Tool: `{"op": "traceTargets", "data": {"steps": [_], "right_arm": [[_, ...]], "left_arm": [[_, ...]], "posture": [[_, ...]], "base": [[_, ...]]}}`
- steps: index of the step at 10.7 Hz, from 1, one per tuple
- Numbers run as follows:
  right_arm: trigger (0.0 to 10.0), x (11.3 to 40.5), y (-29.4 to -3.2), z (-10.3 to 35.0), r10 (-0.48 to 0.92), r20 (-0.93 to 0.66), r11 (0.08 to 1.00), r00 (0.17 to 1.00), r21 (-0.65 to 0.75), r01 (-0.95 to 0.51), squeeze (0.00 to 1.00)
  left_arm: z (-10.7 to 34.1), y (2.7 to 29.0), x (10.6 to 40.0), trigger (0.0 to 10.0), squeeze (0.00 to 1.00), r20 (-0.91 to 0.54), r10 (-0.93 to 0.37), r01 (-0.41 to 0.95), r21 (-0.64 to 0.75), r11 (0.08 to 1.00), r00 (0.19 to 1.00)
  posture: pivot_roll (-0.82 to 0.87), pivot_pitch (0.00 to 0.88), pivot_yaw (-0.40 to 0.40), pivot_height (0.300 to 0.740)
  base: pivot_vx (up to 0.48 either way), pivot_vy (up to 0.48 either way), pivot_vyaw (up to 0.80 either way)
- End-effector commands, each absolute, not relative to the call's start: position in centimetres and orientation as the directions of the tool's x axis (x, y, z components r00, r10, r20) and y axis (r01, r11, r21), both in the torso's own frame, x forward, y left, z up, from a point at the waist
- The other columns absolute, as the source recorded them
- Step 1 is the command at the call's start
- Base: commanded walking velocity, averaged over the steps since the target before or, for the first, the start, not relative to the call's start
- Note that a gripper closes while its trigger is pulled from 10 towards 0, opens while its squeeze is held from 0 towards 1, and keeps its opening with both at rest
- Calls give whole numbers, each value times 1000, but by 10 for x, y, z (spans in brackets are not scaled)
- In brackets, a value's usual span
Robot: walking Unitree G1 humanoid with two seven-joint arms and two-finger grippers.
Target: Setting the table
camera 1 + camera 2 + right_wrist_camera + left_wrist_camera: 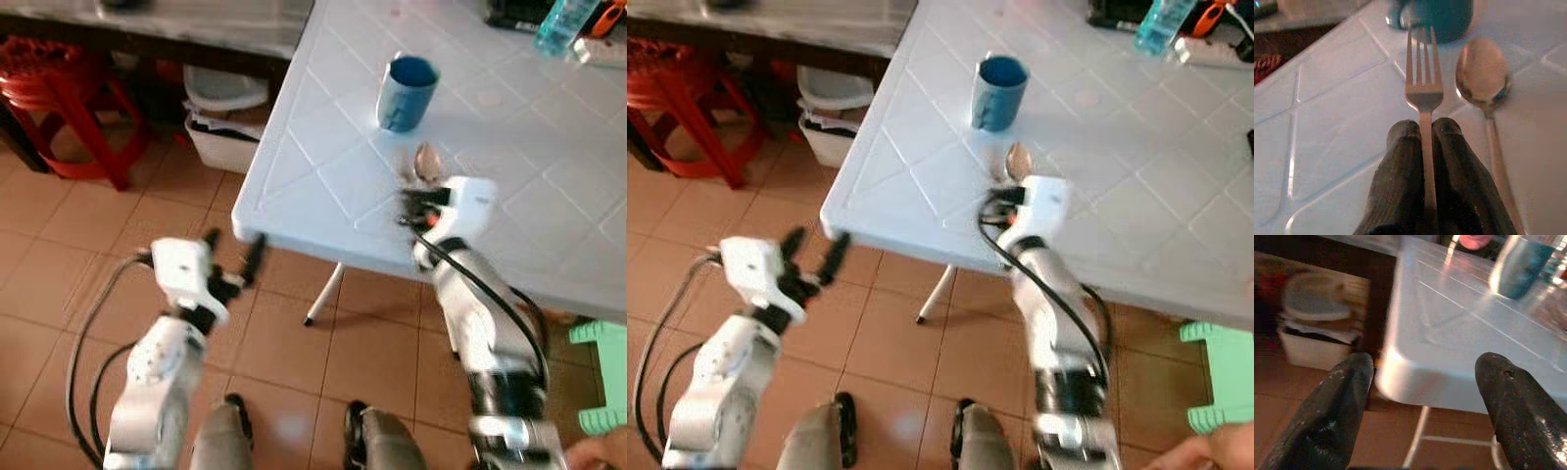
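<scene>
Right gripper [1422,134]: jaws clenching a fork [1422,88] by its handle, tines pointing toward the mug [407,93]. Spoon [1484,81]: lying on the desk [323,166] just beside the fork, near the mug. Left gripper [233,257]: jaws standing released, hovering off the desk's corner, above the floor.

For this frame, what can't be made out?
- Fork handle: right wrist view, hidden between the right claw's fingers.
- Blue cup contents: eye views, blurred and too steep an angle.
- Bottle: cut off by the top edge.
- Spoon handle end: cut off by the frame edge.
</scene>
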State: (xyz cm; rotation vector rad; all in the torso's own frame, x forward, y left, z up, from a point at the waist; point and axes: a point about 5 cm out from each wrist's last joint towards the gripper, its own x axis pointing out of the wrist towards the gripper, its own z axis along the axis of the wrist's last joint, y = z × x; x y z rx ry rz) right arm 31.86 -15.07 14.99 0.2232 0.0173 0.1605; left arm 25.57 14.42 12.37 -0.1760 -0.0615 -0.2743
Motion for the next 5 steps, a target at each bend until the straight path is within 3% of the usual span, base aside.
{"op": "traceTargets", "data": {"steps": [1, 5], "right_arm": [[10000, 315, -143, 158, 181, 56, 961, 982, 204, -189, 0], [10000, 308, -142, 157, 125, 94, 986, 988, 100, -134, 0]], "left_arm": [[119, 155, 256, 10000, 0, 72, -215, 223, -132, 966, 974], [116, 164, 270, 10000, 0, 93, -102, 111, -90, 990, 990]], "posture": [[-2, 121, -11, 740], [-13, 48, -1, 740]], "base": [[0, 476, 0], [0, 472, 0]]}}
